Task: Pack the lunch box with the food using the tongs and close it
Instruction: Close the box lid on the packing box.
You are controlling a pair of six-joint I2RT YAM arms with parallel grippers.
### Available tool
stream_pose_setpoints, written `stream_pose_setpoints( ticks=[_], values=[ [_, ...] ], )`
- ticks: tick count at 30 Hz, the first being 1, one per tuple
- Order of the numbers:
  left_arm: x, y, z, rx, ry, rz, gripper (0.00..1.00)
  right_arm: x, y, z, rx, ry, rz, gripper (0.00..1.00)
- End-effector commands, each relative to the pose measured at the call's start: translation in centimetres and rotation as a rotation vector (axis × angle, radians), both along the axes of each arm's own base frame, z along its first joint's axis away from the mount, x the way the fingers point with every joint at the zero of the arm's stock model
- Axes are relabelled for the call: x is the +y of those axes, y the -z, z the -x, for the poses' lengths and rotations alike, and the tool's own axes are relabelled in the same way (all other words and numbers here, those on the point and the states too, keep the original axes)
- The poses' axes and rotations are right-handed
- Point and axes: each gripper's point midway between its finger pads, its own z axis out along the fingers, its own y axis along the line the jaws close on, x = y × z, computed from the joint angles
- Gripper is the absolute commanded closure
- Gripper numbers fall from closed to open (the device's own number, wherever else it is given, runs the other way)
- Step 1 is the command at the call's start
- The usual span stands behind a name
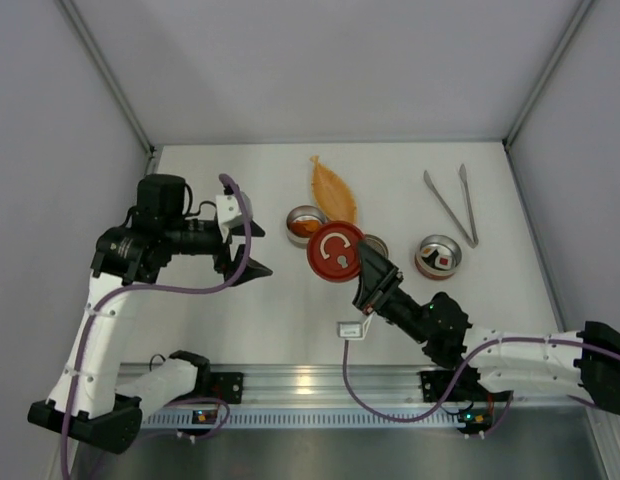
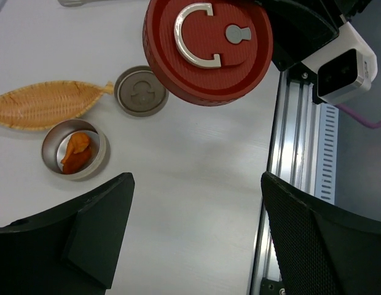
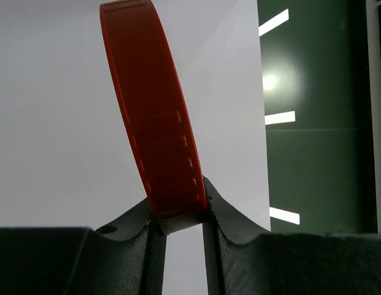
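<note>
My right gripper (image 1: pixel 366 272) is shut on the rim of the lunch box's round red lid (image 1: pixel 335 252), holding it face up above the table; in the right wrist view the lid's rim (image 3: pixel 153 110) sits pinched between my fingertips (image 3: pixel 178 218). My left gripper (image 1: pixel 246 266) hangs open and empty left of the lid, with only bare table between its fingers (image 2: pixel 196 227). A round metal tin (image 1: pixel 305 225) holds orange-brown food (image 2: pixel 75 150). A second tin (image 1: pixel 437 256) holds two black-and-white sushi pieces. The silver tongs (image 1: pixel 452 205) lie at the far right, untouched.
An orange leaf-shaped dish (image 1: pixel 333 190) lies behind the tins. A grey round disc (image 2: pixel 141 92) rests flat beside the lid, partly hidden by it in the top view. The aluminium rail (image 1: pixel 330 385) runs along the near edge, and white walls enclose the table.
</note>
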Motion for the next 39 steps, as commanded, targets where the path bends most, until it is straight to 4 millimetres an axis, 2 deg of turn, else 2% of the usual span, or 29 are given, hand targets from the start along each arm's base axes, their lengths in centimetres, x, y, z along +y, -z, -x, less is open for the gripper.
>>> stream_pose_setpoints(
  ticks=[1,7,10,14,18,22,26,34,39],
  values=[
    [0.0,1.3,-0.8,-0.067,-0.009,-0.068,0.11,0.3,-2.7,2.6,-0.175,-0.062,-0.026,1.0],
    [-1.6,0.7,-0.7,0.037,0.016,0.029,0.11,1.4,-2.3,3.8,-0.249,-0.104,0.008,1.0],
    [-3.1,-0.2,-0.9,0.184,0.007,0.119,0.1,1.8,-2.1,3.8,-0.29,-0.091,0.007,1.0],
    [-4.8,-0.9,-1.7,0.194,-0.014,0.132,0.1,2.4,-2.3,2.3,-0.27,-0.013,0.012,1.0],
    [-6.7,-0.8,-1.5,0.203,-0.018,0.09,0.1,2.5,-2.2,0.9,-0.237,0.069,0.025,1.0],
    [-7.6,0.8,-2.3,0.3,-0.034,0.061,0.11,2.9,-2.3,0.5,-0.213,0.08,0.02,1.0],
    [-8.0,2.6,-2.6,0.37,-0.044,0.014,0.11,3.3,-2.2,0.9,-0.203,0.057,0.012,1.0],
    [-8.4,2.2,-3.7,0.348,-0.077,0.015,0.07,3.9,-2.0,1.2,-0.176,0.034,0.008,1.0],
    [-8.9,2.9,-2.7,0.36,-0.043,-0.017,0.07,4.0,-2.4,0.7,-0.149,0.056,-0.006,1.0]
  ],
)
